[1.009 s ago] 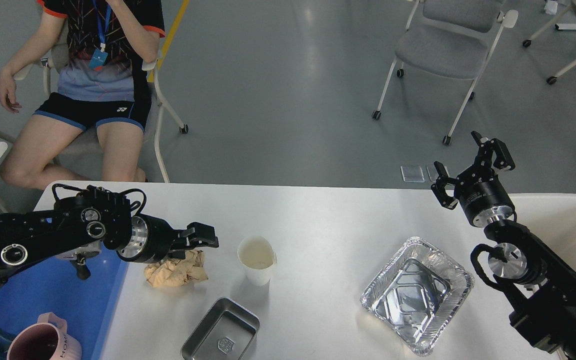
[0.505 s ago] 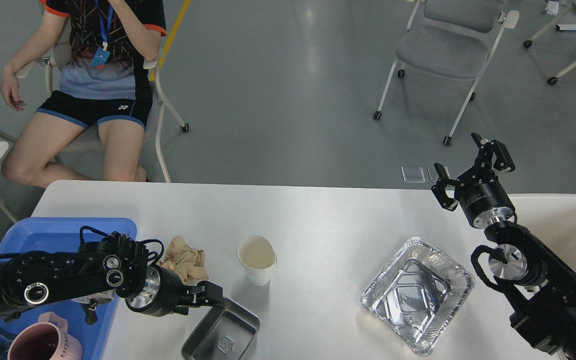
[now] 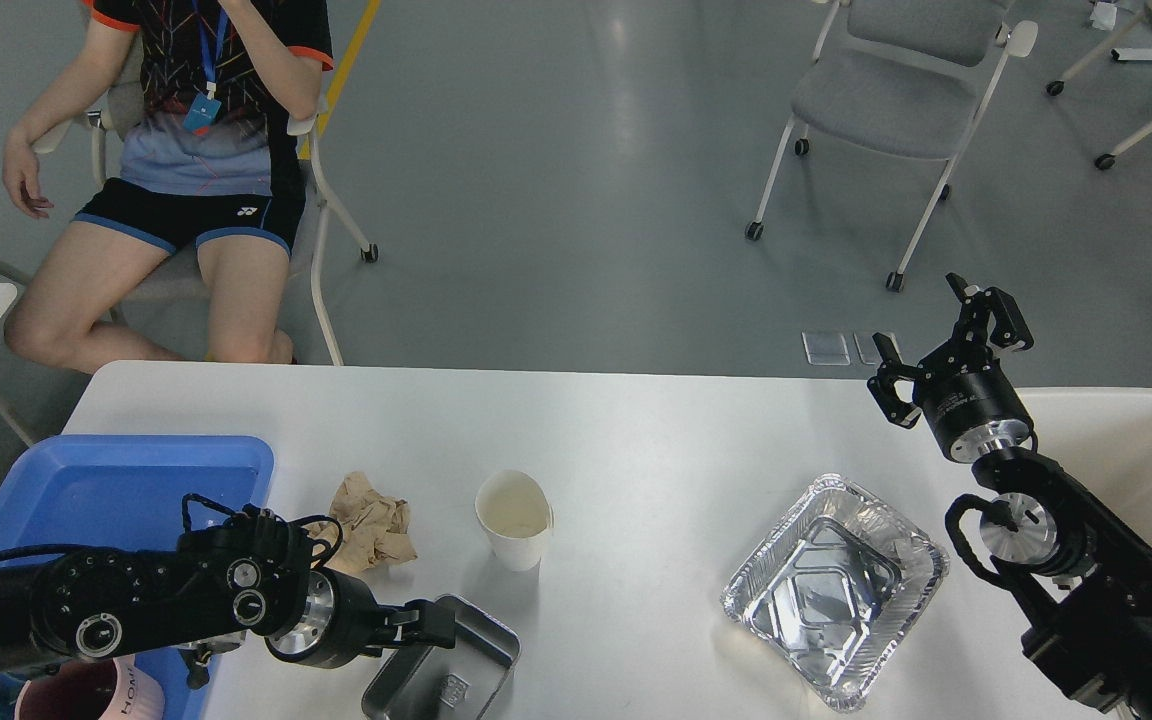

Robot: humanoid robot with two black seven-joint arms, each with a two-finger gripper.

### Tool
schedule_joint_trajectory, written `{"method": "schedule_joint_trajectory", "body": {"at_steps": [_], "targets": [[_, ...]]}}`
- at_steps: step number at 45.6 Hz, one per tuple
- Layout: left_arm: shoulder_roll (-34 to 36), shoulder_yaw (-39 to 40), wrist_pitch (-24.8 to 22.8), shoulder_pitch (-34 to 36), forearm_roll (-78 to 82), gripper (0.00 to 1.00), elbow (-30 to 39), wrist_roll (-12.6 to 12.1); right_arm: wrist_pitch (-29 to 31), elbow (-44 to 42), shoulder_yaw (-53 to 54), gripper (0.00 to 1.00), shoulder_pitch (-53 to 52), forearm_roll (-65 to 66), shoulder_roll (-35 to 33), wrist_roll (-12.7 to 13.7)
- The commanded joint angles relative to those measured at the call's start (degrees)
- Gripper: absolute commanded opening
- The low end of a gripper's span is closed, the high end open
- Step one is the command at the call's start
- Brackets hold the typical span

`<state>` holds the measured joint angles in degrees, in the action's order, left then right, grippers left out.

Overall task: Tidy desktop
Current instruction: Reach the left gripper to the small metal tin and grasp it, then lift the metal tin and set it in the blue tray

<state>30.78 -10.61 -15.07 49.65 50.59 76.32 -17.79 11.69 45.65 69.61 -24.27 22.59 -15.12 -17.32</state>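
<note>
Across the lower half of the head view, the large smooth white rectangular worktop with rounded corners (image 3: pixel 636 430) is seen, spanning nearly the full width between the two arms. At its left end, a blue plastic tray (image 3: pixel 96 480) is placed, and the rim of a pink mug (image 3: pixel 86 695) is glimpsed at the bottom edge inside it. Just right of the tray, a crumpled brown paper ball (image 3: pixel 371 520) is found, and near it, further right, a white paper cup (image 3: pixel 514 518) is stood upright. Below the cup, a small rectangular stainless steel tray (image 3: pixel 456 665) is laid at the front edge of the worktop. The left gripper (image 3: pixel 431 628) is positioned at the upper left rim of that steel tray; its jaws are seen end-on and dark, so whether they are apart or together cannot be told. Well apart to the right, a crinkled square aluminium foil container (image 3: pixel 836 590) is set on the worktop. The right gripper (image 3: pixel 941 345) is raised over the far right edge of the worktop, with its jaws spread apart and nothing between them. Beyond the worktop, a seated person in black shorts (image 3: pixel 186 150) and a grey wheeled chair (image 3: pixel 886 100) are seen on the grey floor.
</note>
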Motion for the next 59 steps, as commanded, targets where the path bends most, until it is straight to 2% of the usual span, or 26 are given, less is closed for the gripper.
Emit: {"method": "schedule_joint_trajectory", "body": {"at_steps": [1, 6, 11, 22, 31, 39, 48, 59], "targets": [[-0.02, -0.12, 0.39, -0.61, 1.18, 0.66, -0.03, -0.06, 0.0, -0.03, -0.09, 1.0, -0.07, 0.0, 0.0, 0.0], [-0.02, -0.03, 0.3, -0.96, 1.18, 0.53, 0.06, -0.14, 0.0, -0.03, -0.09, 1.0, 0.02, 0.0, 0.0, 0.0], [-0.02, -0.03, 0.13, -0.96, 1.18, 0.36, 0.06, -0.41, 0.0, -0.12, -0.09, 1.0, 0.02, 0.0, 0.0, 0.0], [0.42, 0.5, -1.63, -0.61, 1.27, 0.01, 0.32, -2.52, 0.0, -0.21, -0.09, 1.0, 0.02, 0.0, 0.0, 0.0], [1.12, 1.37, -3.91, 0.53, 1.18, 0.0, 0.85, -2.69, -0.18, -0.56, -0.09, 1.0, -0.33, 0.0, 0.09, 0.0], [3.67, 6.47, -11.91, 2.29, 0.74, 0.0, 5.24, -2.69, -0.18, -1.0, -0.09, 1.0, -0.07, 0.0, -0.09, 0.0], [12.19, 10.86, -17.27, 5.63, 0.56, 0.0, 11.75, -3.57, -0.18, -1.0, -0.18, 1.0, -0.25, 0.0, -0.09, 0.0], [24.75, 23.25, -25.53, 6.51, 0.3, 0.01, 19.13, -3.75, -0.18, -2.41, -0.35, 1.0, -0.86, 0.0, 0.0, 0.0]]}}
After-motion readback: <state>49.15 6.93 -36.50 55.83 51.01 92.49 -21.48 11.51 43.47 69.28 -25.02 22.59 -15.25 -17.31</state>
